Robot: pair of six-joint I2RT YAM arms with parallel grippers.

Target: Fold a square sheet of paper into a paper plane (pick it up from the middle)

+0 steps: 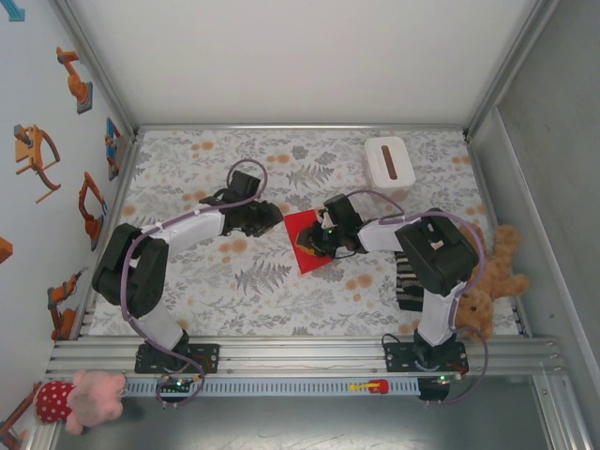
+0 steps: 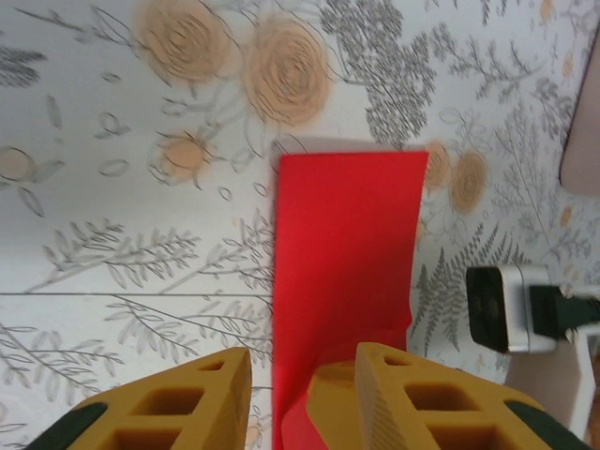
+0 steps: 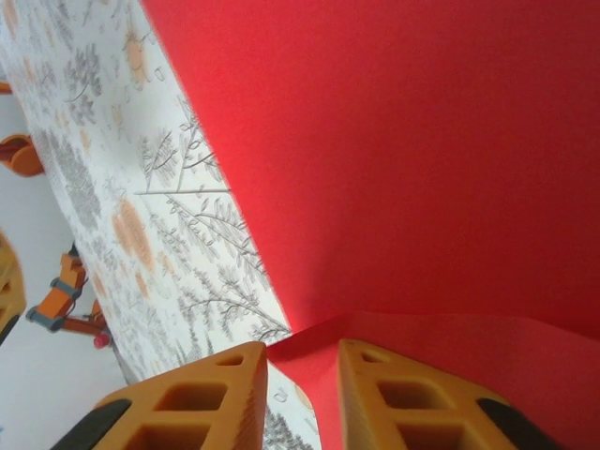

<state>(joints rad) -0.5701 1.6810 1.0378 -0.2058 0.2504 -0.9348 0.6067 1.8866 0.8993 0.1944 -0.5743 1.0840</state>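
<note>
- The red paper (image 1: pixel 300 248) lies right at the centre of the overhead frame. It sits tilted on the floral tablecloth (image 1: pixel 234 277), with a gripper on either side.
- In the left wrist view it runs up the middle as a tall red strip. The far edge is straight and the near end curls up off the cloth.
- The left gripper (image 2: pixel 305 361) is at the bottom of that frame, jaws apart. The curled end sits between them against the right-hand finger (image 2: pixel 412 403). There is a clear gap to the other finger, so nothing is pinched.
- The right gripper (image 3: pixel 302 352) is at the bottom of its own frame, jaws parted as well. A folded edge of the paper pokes into the gap, unclamped, and red spreads across the upper right.
- Overhead, the left gripper meets the paper's left edge and the right one hangs over its right half.
- A white box (image 1: pixel 389 161) stands in the upper right, well apart from the paper.
- A brown teddy (image 1: pixel 487 281) slumps at the right edge of the table.
- A pink plush toy (image 1: pixel 89 394) lies at the bottom left, beside the rail.
</note>
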